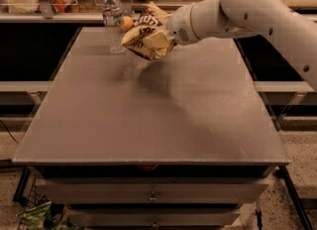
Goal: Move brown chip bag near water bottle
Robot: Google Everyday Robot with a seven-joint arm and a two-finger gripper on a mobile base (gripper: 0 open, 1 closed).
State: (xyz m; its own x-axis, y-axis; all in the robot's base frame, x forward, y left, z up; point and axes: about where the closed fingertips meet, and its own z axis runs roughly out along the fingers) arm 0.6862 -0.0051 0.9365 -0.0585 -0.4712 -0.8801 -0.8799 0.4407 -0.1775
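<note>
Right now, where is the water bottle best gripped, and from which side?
Probably its straight mid-body, from the camera-left side: the water bottle stands upright, while the orange ball and the brown chip bag, held aloft in the claw, crowd its camera-right side.
</note>
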